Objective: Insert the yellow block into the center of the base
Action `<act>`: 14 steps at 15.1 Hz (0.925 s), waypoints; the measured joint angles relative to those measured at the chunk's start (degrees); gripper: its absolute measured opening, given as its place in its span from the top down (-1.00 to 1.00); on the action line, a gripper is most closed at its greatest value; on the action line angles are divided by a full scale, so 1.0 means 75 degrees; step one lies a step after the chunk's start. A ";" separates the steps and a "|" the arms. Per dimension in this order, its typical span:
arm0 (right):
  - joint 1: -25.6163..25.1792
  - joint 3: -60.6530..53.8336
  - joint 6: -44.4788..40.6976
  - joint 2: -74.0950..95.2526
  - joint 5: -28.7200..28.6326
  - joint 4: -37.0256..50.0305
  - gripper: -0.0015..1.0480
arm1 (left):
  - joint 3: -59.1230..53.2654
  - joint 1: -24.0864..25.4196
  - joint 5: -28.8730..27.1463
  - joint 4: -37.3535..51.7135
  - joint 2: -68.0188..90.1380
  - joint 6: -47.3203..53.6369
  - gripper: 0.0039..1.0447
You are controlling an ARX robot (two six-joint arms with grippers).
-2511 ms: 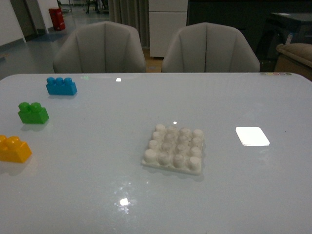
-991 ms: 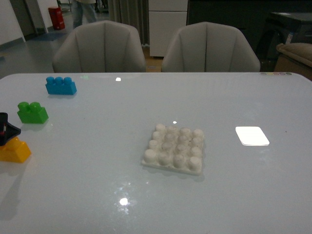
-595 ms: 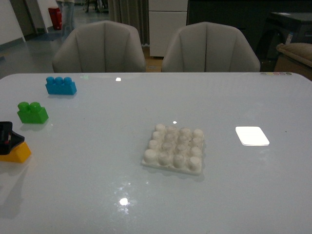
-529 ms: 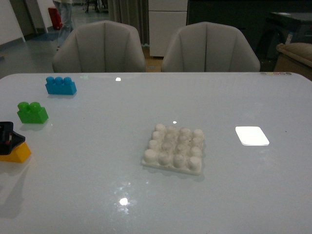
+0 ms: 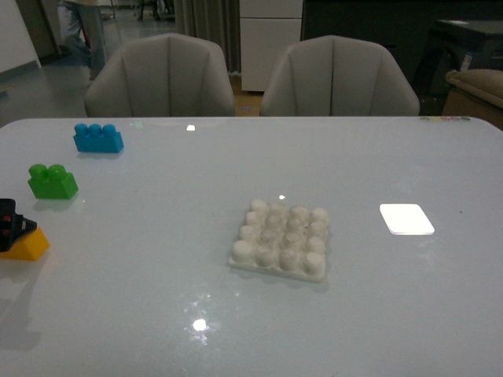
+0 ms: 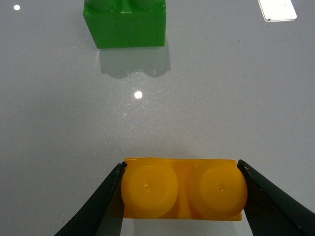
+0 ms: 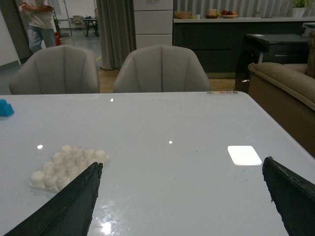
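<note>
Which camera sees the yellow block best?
The left wrist view: the yellow block sits close up, both studs clear, held by the left gripper. The front view shows only part under that gripper; the right wrist view misses it.

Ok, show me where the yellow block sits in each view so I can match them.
Front view: the yellow block is at the far left edge of the table, nearer than the green brick.
Left wrist view: it sits between the fingers of the left gripper, with the green brick beyond.
Right wrist view: not in it.
Shared landmark: the white rectangle on the table shows in all three.
</note>
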 joint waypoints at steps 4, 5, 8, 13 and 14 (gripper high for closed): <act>0.0000 0.0000 0.0000 0.0000 0.0000 0.0000 -0.88 | -0.0090 -0.0020 -0.0012 0.0020 -0.0079 -0.0009 -0.13; 0.0000 0.0000 0.0000 0.0000 0.0000 0.0000 -0.88 | -0.0181 -0.0052 -0.0023 0.0017 -0.0163 -0.0015 -0.13; 0.0000 0.0000 0.0000 0.0000 0.0000 0.0000 -0.88 | -0.0493 -0.0332 -0.0108 -0.0102 -0.1017 -0.0204 -0.13; 0.0000 0.0000 0.0000 0.0000 0.0000 0.0000 -0.88 | -0.0787 -0.4535 -0.1865 -0.0332 -0.2885 -0.1988 -0.13; 0.0000 0.0000 0.0003 0.0000 -0.0003 0.0000 -0.88 | -0.0525 -0.4972 -0.2052 -0.0312 -0.2544 -0.2122 -0.13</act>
